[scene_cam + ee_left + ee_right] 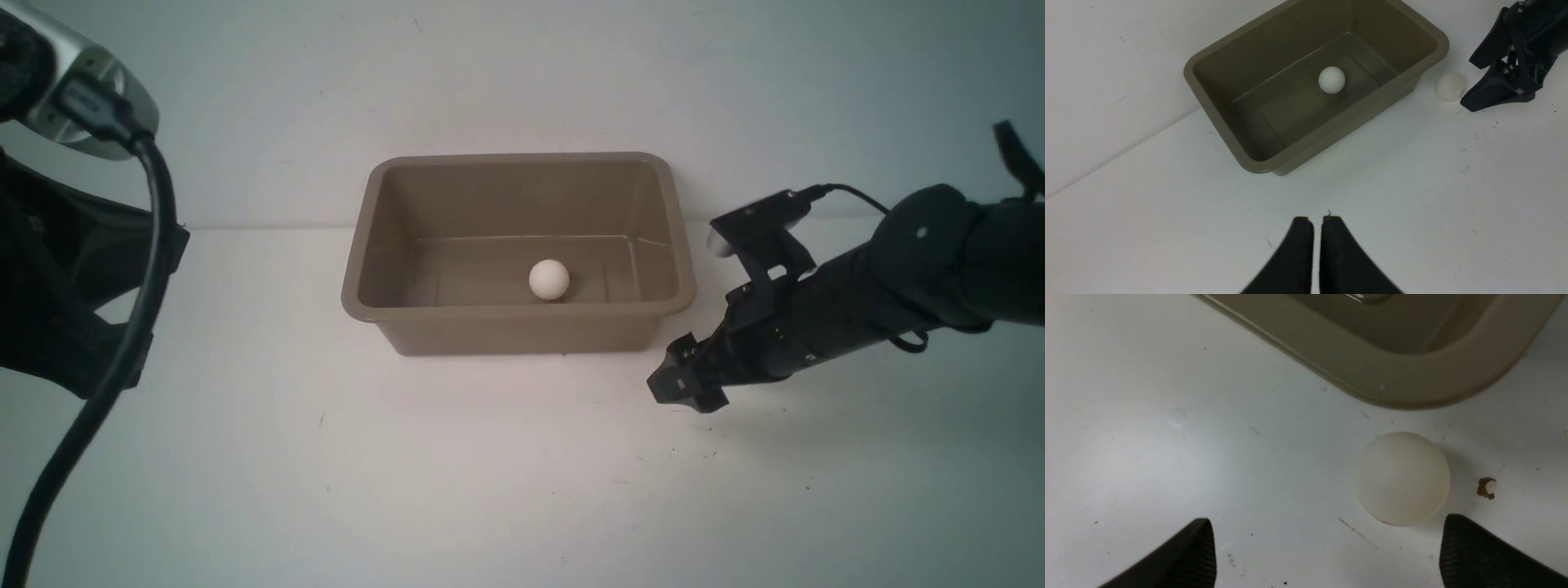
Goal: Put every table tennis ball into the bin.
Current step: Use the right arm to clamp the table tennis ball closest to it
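Right gripper (1327, 539) spread wide, loose ball (1403, 478) just ahead, nothing held.
Ball rests on the table (1167, 457) just beside the bin (1412, 375), nearer one finger: centre over it, then close gently. Front view all but hides it, yet shows the other ball (549, 279) inside the bin.

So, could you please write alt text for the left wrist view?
One white ball lies inside the brown bin; a second ball sits on the white table just outside it, by the open right claw. The shut left claw shows in the foreground.
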You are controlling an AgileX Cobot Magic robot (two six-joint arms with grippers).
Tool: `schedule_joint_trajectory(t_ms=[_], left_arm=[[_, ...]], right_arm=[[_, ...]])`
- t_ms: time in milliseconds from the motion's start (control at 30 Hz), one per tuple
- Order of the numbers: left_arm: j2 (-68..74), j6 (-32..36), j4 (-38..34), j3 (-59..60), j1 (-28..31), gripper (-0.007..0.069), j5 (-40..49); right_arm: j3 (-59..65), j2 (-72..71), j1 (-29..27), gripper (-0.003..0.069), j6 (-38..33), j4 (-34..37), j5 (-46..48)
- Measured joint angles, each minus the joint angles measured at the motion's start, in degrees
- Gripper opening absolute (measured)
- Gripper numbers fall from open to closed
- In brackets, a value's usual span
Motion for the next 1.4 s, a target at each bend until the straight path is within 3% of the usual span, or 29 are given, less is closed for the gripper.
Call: schedule_joint_trajectory(t_ms=[600, 800, 1100, 1400], left_arm=[[0.0, 0.0, -0.2, 0.0, 0.0, 0.0009, 0.0], [0.0, 0.0, -0.2, 0.0, 0.0, 0.0009, 0.0], [0.0, 0.0, 0.2, 0.0, 0.0, 0.0009, 0.0], [0.0, 0.0, 0.5, 0.0, 0.0, 0.0009, 0.1]], right_arm=[[-7.8, 9.9, 0.0, 0.0627, 5.7, -7.0, -1.1], [-8.7, 12.1, 0.0, 0.0353, 6.0, -7.2, -1.6], [-8.8, 11.9, 0.0, 0.0362, 5.6, -7.2, 1.8], [-8.6, 0.2, 0.0, 0.0362, 12.7, -10.8, 15.4]])
